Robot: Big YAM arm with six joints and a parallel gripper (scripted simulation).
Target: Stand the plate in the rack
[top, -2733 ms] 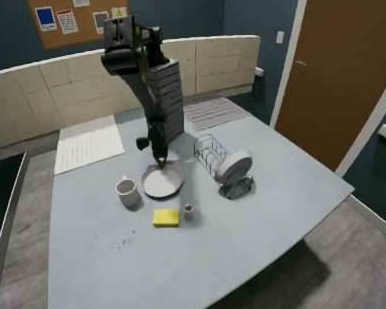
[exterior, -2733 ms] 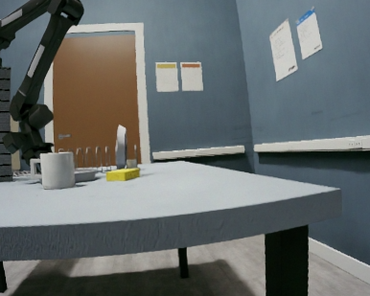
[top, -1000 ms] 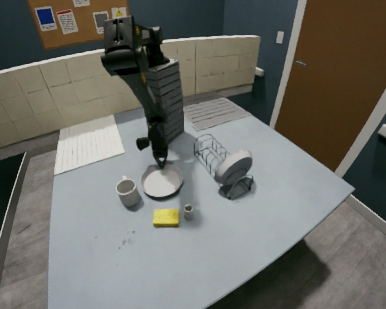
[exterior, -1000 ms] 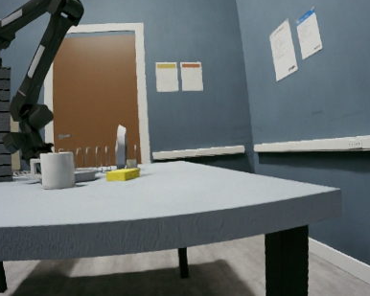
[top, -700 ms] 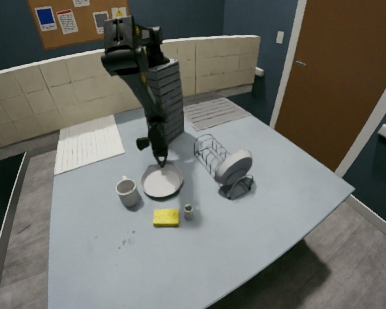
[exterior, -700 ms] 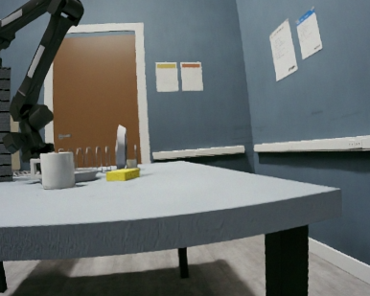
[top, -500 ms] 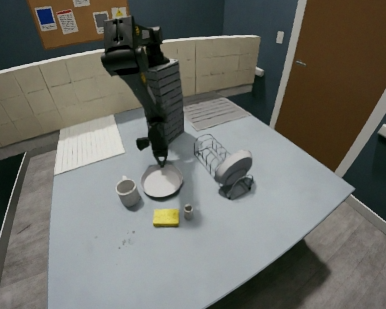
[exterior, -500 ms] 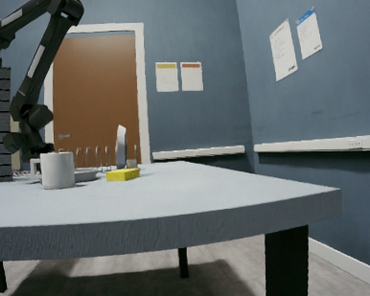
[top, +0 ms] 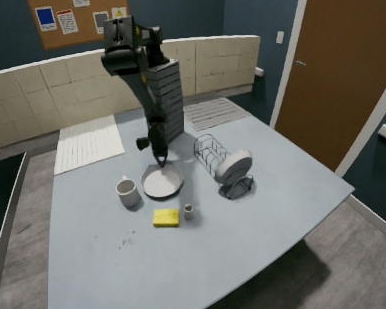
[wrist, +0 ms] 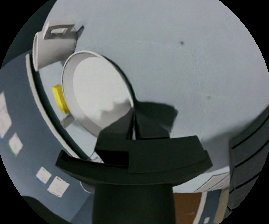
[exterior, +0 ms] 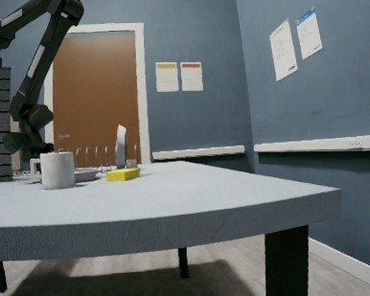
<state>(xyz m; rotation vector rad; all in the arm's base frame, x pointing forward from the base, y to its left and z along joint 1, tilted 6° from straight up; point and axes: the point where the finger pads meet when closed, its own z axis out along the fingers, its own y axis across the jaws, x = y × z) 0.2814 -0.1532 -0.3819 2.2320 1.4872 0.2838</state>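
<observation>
A white plate (top: 160, 183) (exterior: 86, 174) (wrist: 94, 91) lies flat on the counter (top: 247, 234). My gripper (top: 162, 164) (wrist: 134, 111) is down at its far rim and shut on that rim. The plate still rests on the counter. The wire dish rack (top: 206, 145) (exterior: 90, 154) stands on the counter to the right of the lying plate. A second white plate (top: 233, 166) (exterior: 121, 146) stands upright in the rack's near end. The slots behind it are empty. In the exterior view the fingertips are hidden behind a mug.
A white mug (top: 127, 191) (exterior: 57, 170) stands just left of the lying plate. A yellow sponge (top: 166, 217) (exterior: 123, 173) (wrist: 58, 97) and a small cup (top: 188, 211) lie in front of it. The arm's grey stacked base (top: 168, 96) stands behind.
</observation>
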